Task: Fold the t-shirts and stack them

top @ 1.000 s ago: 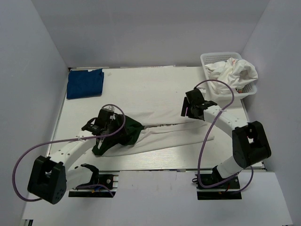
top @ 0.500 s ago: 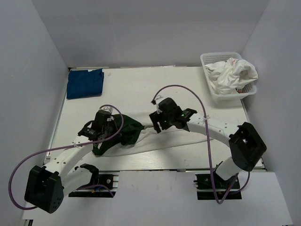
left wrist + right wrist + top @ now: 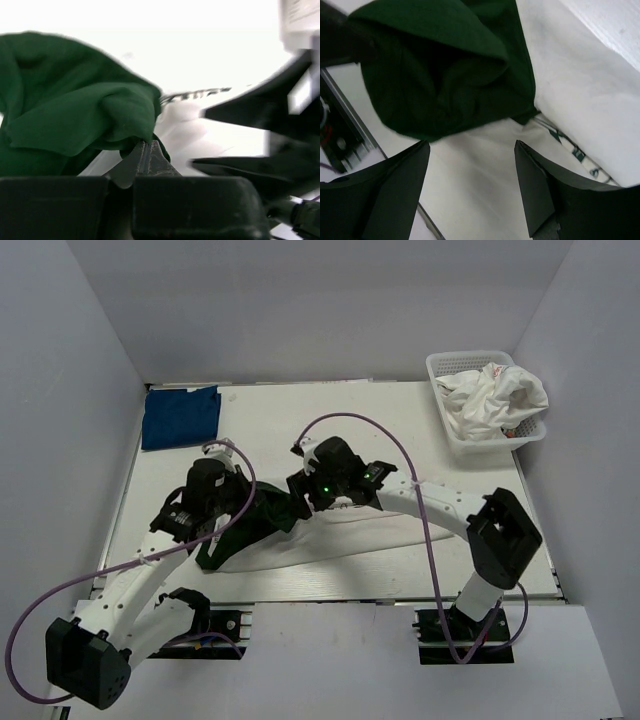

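Far left, folded dark blue cloth t-shirt, unmoved. Left hand clamped on the dark green sleeve of the white cloth t-shirt lying mid-way across the tabletop. Swung leftward since a second ago, right hand just over that sleeve, fingers wide apart, holding nothing.

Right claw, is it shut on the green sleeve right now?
No, the right claw is open, its fingers wide apart with the green sleeve lying ungripped beyond them.
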Robot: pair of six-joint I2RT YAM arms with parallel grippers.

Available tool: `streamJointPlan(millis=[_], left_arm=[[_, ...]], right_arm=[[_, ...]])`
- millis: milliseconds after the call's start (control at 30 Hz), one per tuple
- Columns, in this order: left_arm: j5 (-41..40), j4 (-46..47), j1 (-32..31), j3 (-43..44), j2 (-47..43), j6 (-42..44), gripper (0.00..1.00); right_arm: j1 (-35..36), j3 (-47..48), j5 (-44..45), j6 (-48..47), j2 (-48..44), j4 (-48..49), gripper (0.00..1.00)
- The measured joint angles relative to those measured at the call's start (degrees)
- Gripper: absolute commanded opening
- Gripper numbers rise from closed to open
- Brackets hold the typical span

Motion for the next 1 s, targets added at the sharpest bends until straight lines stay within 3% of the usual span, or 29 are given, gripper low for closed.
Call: streamJointPlan(millis=[533, 733, 800, 867, 1000], left_arm=[[-0.33, -1.57, 0.0, 1.79, -2.27, -0.15, 0.0], [-1.14, -2.82, 0.0, 1.9, -5.73, -0.15, 0.0], [-1.6, -3.23, 0.0, 1.92, -6.51, -0.15, 0.0], [-1.99, -4.02, 0.0, 1.92, -7.08, -0.17, 0.0], [-2.29, -4.96, 0.0, 1.92, -7.96, -0.52, 0.0]], right_arm=[[3.65, 14.36, 4.07, 13.84, 12.63, -5.25, 0.73], [4.94, 19.52, 6.05, 16.22, 15.17, -11.65, 0.46], [4.98, 19.3, 6.38, 16.74, 15.15, -13.25, 0.32], [4.94, 18.14, 7.21, 17.25, 14.93, -13.75, 0.11], [4.81, 13.73, 11.91, 18.62, 13.0, -14.97, 0.0]])
